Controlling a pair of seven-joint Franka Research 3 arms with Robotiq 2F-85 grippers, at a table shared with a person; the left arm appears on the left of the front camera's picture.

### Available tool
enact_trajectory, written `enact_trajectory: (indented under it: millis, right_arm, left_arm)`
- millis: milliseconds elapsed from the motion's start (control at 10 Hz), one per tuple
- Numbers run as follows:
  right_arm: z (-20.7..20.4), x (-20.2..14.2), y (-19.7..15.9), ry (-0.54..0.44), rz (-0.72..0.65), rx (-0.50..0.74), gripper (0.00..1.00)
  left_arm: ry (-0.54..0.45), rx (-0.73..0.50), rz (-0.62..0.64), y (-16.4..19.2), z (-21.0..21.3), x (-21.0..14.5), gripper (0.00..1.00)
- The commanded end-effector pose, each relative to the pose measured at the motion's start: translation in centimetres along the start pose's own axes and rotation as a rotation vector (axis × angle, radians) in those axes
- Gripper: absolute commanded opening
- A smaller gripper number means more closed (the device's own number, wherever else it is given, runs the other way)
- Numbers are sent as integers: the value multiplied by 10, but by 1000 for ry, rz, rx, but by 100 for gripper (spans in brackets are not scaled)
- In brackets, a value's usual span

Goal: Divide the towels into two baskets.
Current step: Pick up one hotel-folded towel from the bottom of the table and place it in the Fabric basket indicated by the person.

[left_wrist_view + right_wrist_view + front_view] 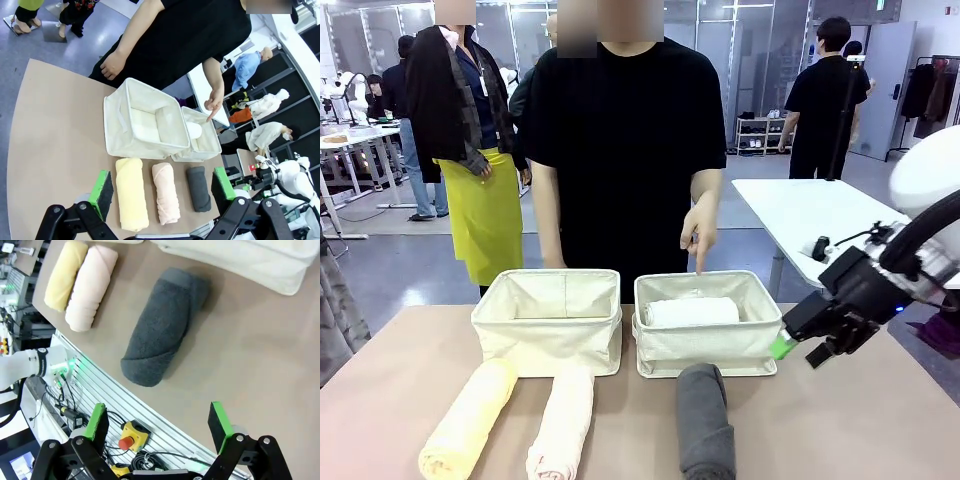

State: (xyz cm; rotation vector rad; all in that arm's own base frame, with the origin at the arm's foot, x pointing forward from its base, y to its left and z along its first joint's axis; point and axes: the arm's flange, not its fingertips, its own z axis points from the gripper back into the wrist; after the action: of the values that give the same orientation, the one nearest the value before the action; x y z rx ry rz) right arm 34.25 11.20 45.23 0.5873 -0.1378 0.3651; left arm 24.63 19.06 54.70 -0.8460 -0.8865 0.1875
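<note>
Jaws wide apart, white towel [692, 311] inside right basket [710, 352].

The tan tabletop [840, 420] is plain and matte. Along its near edge, in the right wrist view, runs a silver grooved aluminium rail [107, 382]. Just below that rail sits a yellow box with a red emergency-stop button [131, 436], with cables [152, 456] bunched around it.

Across the table stands a person in a black T-shirt [620, 150], right up at the far edge. Off to the right behind them there's a white table [800, 205] with some small black gadget [820, 247] on it, can't tell what. Further back, someone in black [825, 95] stands facing away, near a low shelf rack [760, 135] and a clothes rail with dark garments [932, 85]. Grey floor [390, 265] all around.
</note>
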Motion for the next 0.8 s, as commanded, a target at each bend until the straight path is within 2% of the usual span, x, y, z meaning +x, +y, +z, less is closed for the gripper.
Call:
enact_trajectory:
  millis: [0, 300, 700]
  right_arm:
    - [-44, 19, 41, 11, -123, -111, 100]
    - [-98, 20, 74, 7, -235, -320, 100]
    - [-136, 23, 87, -13, -314, -421, 100]
  left_arm:
    - [-12, -17, 0, -1, 0, 3, 100]
    - [-12, -17, 0, -1, 0, 3, 100]
    - [-12, -17, 0, -1, 0, 3, 100]
